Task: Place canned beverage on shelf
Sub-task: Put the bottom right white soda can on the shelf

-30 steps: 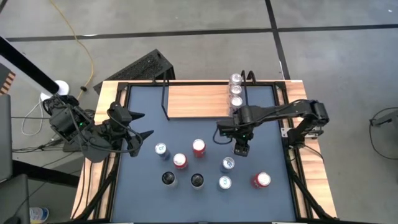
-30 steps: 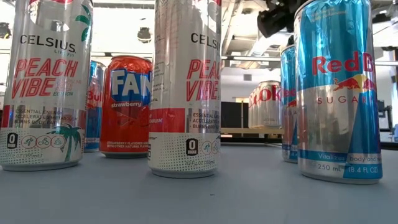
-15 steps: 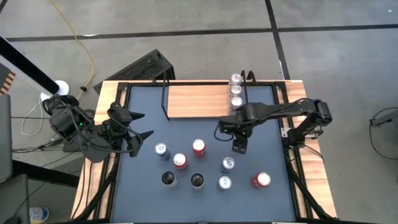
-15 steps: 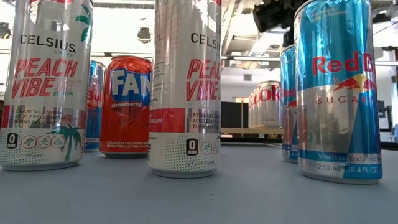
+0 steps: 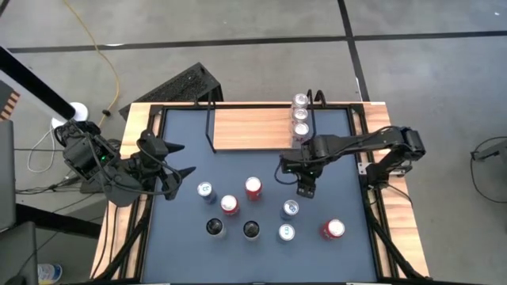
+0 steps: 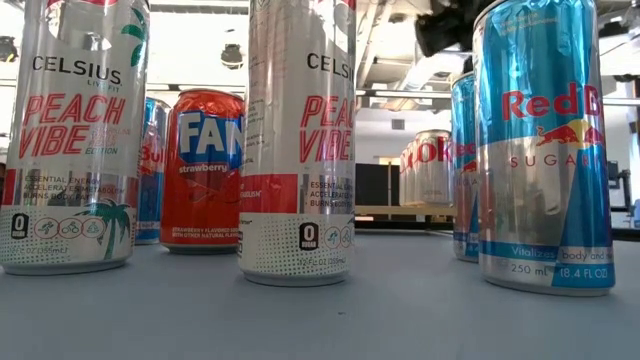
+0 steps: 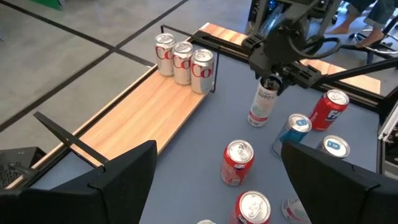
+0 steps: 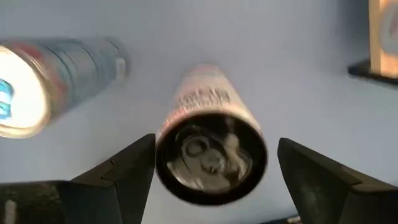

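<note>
Cans stand all over the dark table (image 5: 182,229), and the one under the right claw (image 5: 306,180) is a tall white can (image 7: 263,102); it stands upright on the table just in front of the shelf (image 5: 252,129), long axis vertical, top facing the wrist; the claw's two fingers (image 8: 127,167) are spread wide on either side of its dark lid with a gap showing, so nothing is gripped.

From above the arm hides that can entirely; the left wrist view shows it plainly, beneath the right claw, beside a blue can (image 7: 291,132) and a red can (image 7: 328,109); the right wrist view looks straight down on its lid (image 8: 210,156).

Shelf: a light wooden board along the far edge of the table, with three silver cans (image 5: 300,112) in a row at its right end, touching one another, upright.

Left claw (image 5: 179,159) waits at the table's left edge, fingers spread, holding nothing.

Low view shows only can sides, among them two white cans (image 6: 298,140), a red one (image 6: 203,170) and three blue ones (image 6: 543,150), all upright.
</note>
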